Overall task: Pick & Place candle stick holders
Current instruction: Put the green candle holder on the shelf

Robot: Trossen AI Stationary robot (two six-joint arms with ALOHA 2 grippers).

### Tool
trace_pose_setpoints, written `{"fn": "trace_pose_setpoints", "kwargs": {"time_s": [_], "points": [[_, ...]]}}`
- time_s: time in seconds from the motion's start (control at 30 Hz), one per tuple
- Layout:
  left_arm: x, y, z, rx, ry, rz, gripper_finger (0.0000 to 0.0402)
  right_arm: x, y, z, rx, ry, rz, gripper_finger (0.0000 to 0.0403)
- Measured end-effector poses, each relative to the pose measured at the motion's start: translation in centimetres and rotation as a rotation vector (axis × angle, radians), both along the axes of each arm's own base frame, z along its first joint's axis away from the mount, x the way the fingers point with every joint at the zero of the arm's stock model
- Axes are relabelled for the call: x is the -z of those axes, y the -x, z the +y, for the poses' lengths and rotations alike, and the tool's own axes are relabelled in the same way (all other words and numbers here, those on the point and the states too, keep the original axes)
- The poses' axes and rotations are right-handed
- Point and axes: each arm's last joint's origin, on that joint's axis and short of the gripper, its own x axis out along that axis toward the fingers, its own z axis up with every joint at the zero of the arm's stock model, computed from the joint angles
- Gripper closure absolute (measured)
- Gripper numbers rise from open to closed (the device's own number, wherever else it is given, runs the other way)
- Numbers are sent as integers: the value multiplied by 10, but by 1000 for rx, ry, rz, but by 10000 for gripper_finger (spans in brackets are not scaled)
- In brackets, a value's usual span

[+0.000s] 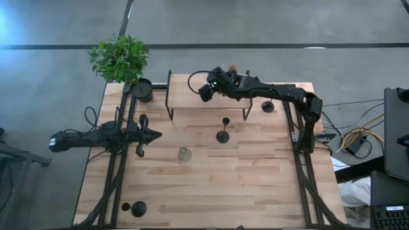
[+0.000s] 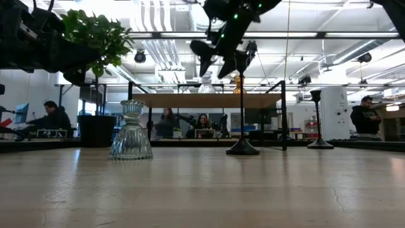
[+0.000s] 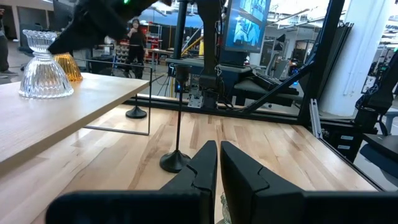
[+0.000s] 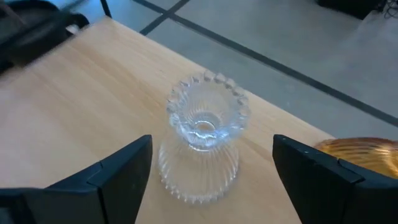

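Two glass holders already sit on the raised shelf [image 1: 192, 96]: the clear glass holder [image 4: 202, 146] and, just beside it, the amber holder [image 4: 360, 152]. Four look left on the tabletop [image 1: 255, 172]: a black holder upright at front left, the olive-green holder [image 1: 185, 154] mid-table, a black holder [image 1: 223, 132] upright, another black one [image 1: 268, 105] right of the shelf. Left claw [image 3: 217, 171] is closed, empty, waiting at left. Right claw [image 4: 211, 171] is spread wide over the clear one, not touching it.
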Motion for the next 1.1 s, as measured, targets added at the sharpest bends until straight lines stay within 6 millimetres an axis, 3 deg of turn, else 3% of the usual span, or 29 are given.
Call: {"fn": "trace_pose_setpoints", "kwargs": {"time_s": [0.23, 0.4, 0.63, 0.83, 1.1], "points": [[0, 0, 0, 0, 0, 1, 376, -36, 30, 37, -90, -52, 47, 99], [0, 0, 0, 0, 0, 1, 376, -74, 69, 83, -211, -78, 73, 116], [0, 0, 0, 0, 0, 1, 376, -118, 123, 136, -339, -78, -48, 152], [0, 0, 0, 0, 0, 2, 376, -116, 150, 162, -353, -168, -42, 197], [0, 0, 0, 0, 0, 2, 376, -84, 171, 189, -365, -258, 21, 297]]}}
